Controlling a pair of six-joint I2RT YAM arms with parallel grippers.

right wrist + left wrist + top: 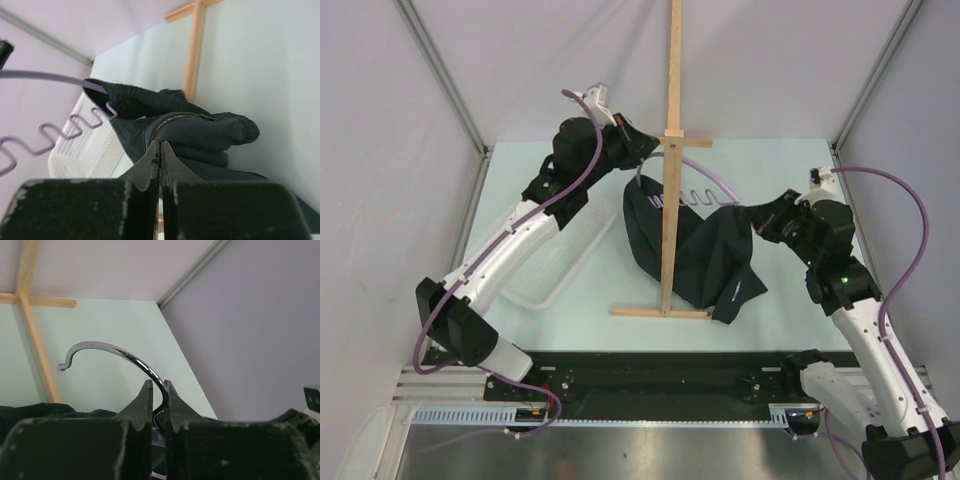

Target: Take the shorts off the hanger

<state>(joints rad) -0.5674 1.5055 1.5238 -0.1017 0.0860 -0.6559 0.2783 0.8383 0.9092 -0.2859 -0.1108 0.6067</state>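
The black shorts [698, 255] hang bunched on the lilac hanger [705, 190] next to the wooden stand and droop to the table. My left gripper [632, 150] is shut on the neck of the hanger's chrome hook [115, 351], which shows between the fingertips in the left wrist view [158, 390]. My right gripper [756, 224] is at the right edge of the shorts. In the right wrist view its jaws [160, 147] are pressed together on the shorts' fabric [200, 132]. The hanger's wavy bar [75, 125] runs off to the left, partly bare.
A wooden T-shaped stand [669, 200] rises in the middle, its base bar [660, 313] on the table in front of the shorts. A white basket [552, 262] lies under the left arm and shows in the right wrist view [85, 147]. Grey walls enclose the table.
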